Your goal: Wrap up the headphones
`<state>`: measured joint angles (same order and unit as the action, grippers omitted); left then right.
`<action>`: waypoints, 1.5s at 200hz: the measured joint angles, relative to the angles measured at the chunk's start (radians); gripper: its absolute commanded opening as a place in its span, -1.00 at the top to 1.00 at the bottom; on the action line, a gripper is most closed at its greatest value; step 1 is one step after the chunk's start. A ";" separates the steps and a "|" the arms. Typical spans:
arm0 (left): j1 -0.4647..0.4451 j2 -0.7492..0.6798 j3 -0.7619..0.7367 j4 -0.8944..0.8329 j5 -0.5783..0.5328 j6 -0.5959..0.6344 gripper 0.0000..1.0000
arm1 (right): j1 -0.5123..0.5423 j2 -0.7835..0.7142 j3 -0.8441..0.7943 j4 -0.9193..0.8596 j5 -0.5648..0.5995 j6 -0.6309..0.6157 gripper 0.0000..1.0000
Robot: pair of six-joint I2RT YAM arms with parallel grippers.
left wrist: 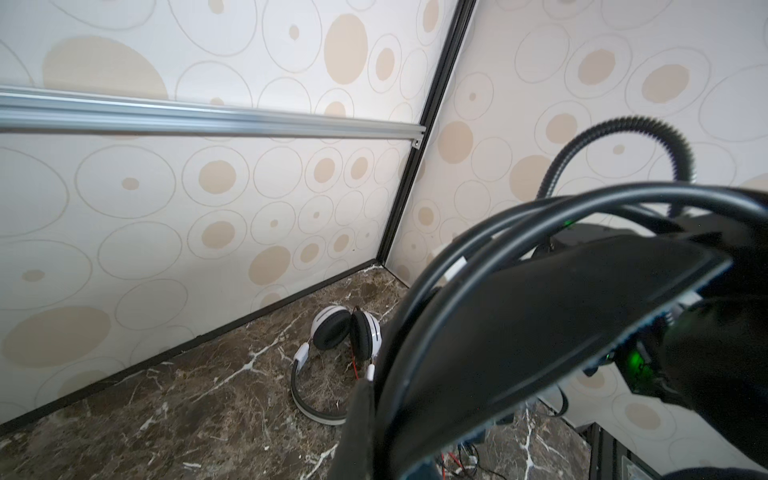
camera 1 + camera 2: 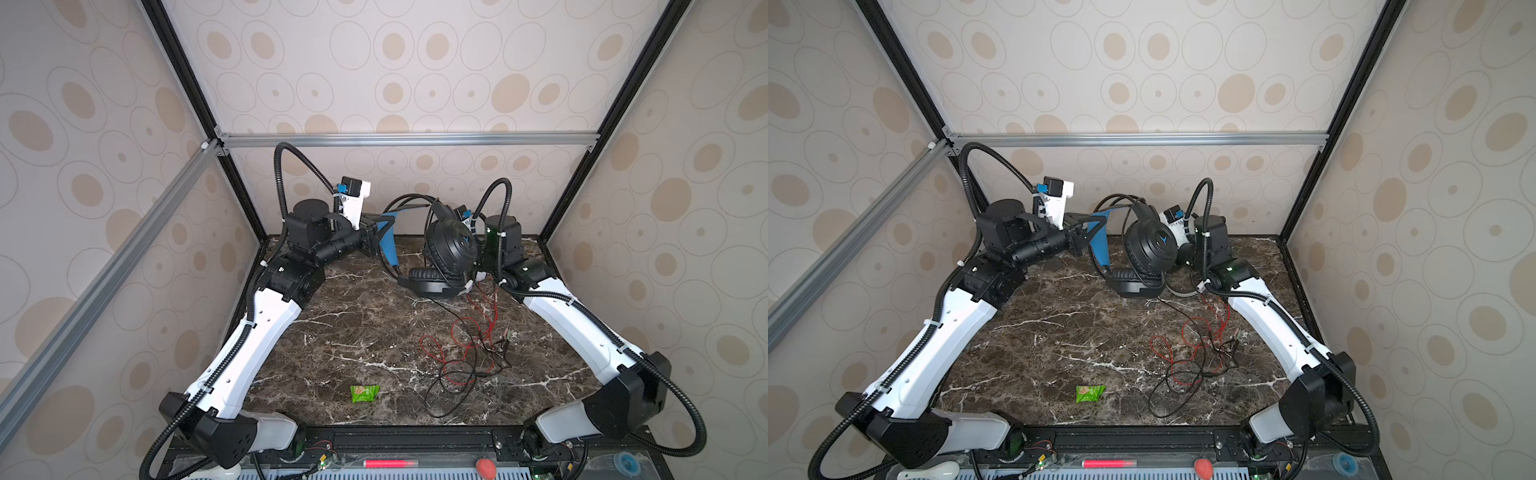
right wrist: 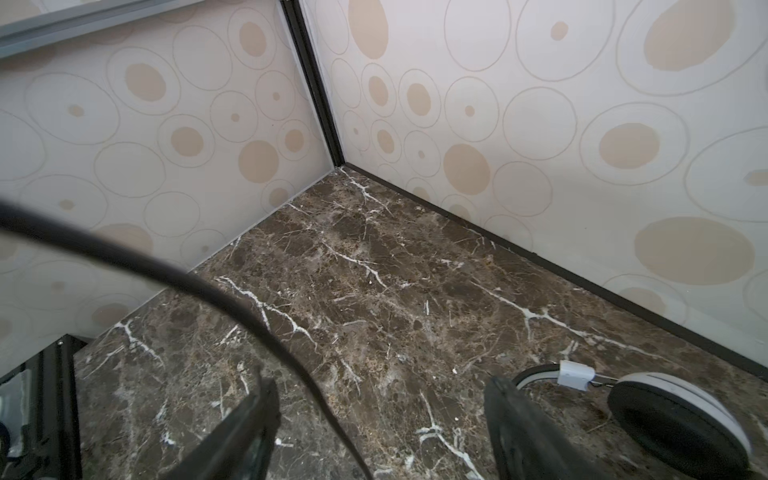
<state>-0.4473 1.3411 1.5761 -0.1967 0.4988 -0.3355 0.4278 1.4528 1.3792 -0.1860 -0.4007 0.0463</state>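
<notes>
The dark marble bench (image 2: 353, 324) carries everything. The left arm (image 2: 266, 328) reaches low toward the back middle, and its tool (image 2: 379, 232) is clamped on the blue inner headband (image 2: 390, 243) of the black headset (image 2: 451, 249). That headset stands lifted, with its lower earcup hanging above the bench. The right arm (image 2: 569, 316) is folded close behind it, its tool (image 3: 380, 395) spread wide and gripping nothing. The white headset (image 1: 330, 332) lies on the bench near the back right corner. A red cable (image 2: 465, 345) and a black cable (image 2: 444, 415) tangle loosely at right. A green wrapper (image 2: 364, 393) sits near the front. The raised earcup bears a blue emblem (image 2: 468, 240); any lettering is too small to read.
</notes>
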 measured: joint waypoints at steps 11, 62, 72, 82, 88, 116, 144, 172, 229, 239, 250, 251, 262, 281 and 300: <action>0.000 0.001 0.015 0.010 -0.005 -0.016 1.00 | -0.004 -0.003 -0.024 0.024 -0.014 0.019 -0.76; 0.000 0.011 0.047 0.047 -0.012 -0.068 1.00 | -0.011 0.009 -0.117 0.151 -0.048 0.103 -0.76; 0.000 0.016 0.051 0.049 -0.015 -0.073 1.00 | -0.012 0.017 -0.126 0.174 -0.051 0.113 -0.73; 0.000 0.019 0.053 0.050 -0.017 -0.080 1.00 | -0.013 0.026 -0.134 0.193 -0.053 0.122 -0.68; 0.000 0.021 0.054 0.049 -0.024 -0.083 1.00 | -0.013 0.031 -0.140 0.203 -0.055 0.128 -0.64; -0.001 0.028 0.069 0.050 -0.065 -0.101 1.00 | -0.016 0.043 -0.185 0.249 -0.065 0.162 -0.37; -0.001 0.030 0.082 0.051 -0.109 -0.127 1.00 | -0.018 0.047 -0.236 0.289 -0.073 0.192 -0.27; -0.001 0.037 0.104 0.053 -0.131 -0.151 1.00 | -0.018 0.066 -0.276 0.336 -0.084 0.226 -0.20; -0.001 0.071 0.148 0.053 -0.181 -0.208 1.00 | -0.018 0.126 -0.330 0.396 -0.112 0.269 0.31; 0.002 0.073 0.148 0.053 -0.199 -0.228 1.00 | -0.018 0.126 -0.343 0.399 -0.113 0.277 0.50; 0.006 0.075 0.146 0.054 -0.220 -0.252 1.00 | -0.018 0.127 -0.357 0.406 -0.118 0.284 0.69; 0.006 0.075 0.146 0.054 -0.221 -0.253 1.00 | -0.018 0.127 -0.359 0.406 -0.114 0.287 0.71; 0.010 0.075 0.140 0.056 -0.241 -0.278 1.00 | -0.019 0.127 -0.369 0.408 -0.121 0.283 0.82; 0.012 0.075 0.121 0.074 -0.274 -0.316 1.00 | -0.019 0.127 -0.382 0.410 -0.118 0.286 0.92; 0.015 0.075 0.092 0.089 -0.310 -0.357 1.00 | -0.018 0.121 -0.397 0.407 -0.113 0.285 1.00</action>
<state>-0.4324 1.4162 1.6680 -0.1074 0.1890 -0.6926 0.4095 1.5742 0.9825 0.2207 -0.5137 0.3313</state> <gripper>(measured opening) 0.070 0.042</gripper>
